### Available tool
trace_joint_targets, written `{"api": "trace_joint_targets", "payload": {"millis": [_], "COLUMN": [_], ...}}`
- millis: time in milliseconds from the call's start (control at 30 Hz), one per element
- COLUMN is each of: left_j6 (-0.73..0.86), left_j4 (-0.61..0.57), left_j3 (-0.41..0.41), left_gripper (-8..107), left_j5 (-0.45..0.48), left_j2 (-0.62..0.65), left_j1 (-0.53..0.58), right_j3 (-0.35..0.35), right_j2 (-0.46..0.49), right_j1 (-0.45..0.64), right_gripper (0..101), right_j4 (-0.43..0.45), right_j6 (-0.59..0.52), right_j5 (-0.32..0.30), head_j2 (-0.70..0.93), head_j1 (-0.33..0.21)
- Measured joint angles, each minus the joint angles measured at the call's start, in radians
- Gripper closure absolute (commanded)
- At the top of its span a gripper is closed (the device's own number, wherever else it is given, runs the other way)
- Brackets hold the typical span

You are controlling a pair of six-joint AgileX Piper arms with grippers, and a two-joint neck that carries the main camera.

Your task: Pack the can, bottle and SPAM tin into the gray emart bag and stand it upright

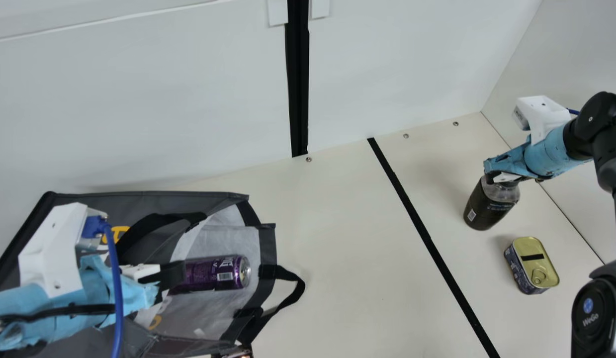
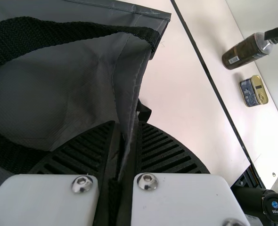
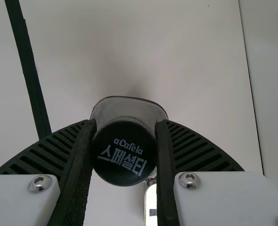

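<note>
Between the clamped fingers of the right gripper [image 3: 126, 126], the bottle [image 1: 486, 206] appears next for packing, the tin [image 1: 529, 246] nearby; the left gripper [image 2: 126, 125] pinches the bag [image 2: 132, 89], the can [image 1: 211, 276] inside. Lifting the bottle bagward should follow.

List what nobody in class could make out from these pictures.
- Main view: the can's far end, behind the left hand.
- Main view: the bottle's cap, covered by the right hand.
- Main view: the bag's lower left, behind the arm and cut off by the edge.
- Right wrist view: most of the tin, behind a finger and past the bottom edge.
</note>
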State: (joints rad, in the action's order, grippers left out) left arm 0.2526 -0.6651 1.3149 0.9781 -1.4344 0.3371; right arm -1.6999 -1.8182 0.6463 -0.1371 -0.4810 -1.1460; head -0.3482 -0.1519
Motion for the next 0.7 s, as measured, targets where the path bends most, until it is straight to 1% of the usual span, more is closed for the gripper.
{"api": "trace_joint_targets", "payload": {"millis": [167, 333, 567, 700], "left_j6": [0.000, 0.000, 0.000, 0.000], "left_j4": [0.000, 0.000, 0.000, 0.000], "left_j3": [0.000, 0.000, 0.000, 0.000], "left_gripper": [107, 107, 107, 107], "left_j5": [0.000, 0.000, 0.000, 0.000], "left_j2": [0.000, 0.000, 0.000, 0.000], "left_j1": [0.000, 0.000, 0.000, 0.000], "right_j3": [0.003, 0.007, -0.006, -0.021], "right_j2": [0.017, 0.031, 0.041, 0.049], "right_j1": [0.013, 0.028, 0.055, 0.069], "right_gripper": [101, 101, 101, 101], "right_j4": [-0.022, -0.054, -0.093, -0.114], "right_j6": [-0.039, -0.105, -0.225, -0.298], "right_j5": [-0.002, -0.008, -0.032, -0.066], "head_j2": [0.000, 0.000, 0.002, 0.000], "head_j1": [0.000, 0.000, 0.000, 0.000]}}
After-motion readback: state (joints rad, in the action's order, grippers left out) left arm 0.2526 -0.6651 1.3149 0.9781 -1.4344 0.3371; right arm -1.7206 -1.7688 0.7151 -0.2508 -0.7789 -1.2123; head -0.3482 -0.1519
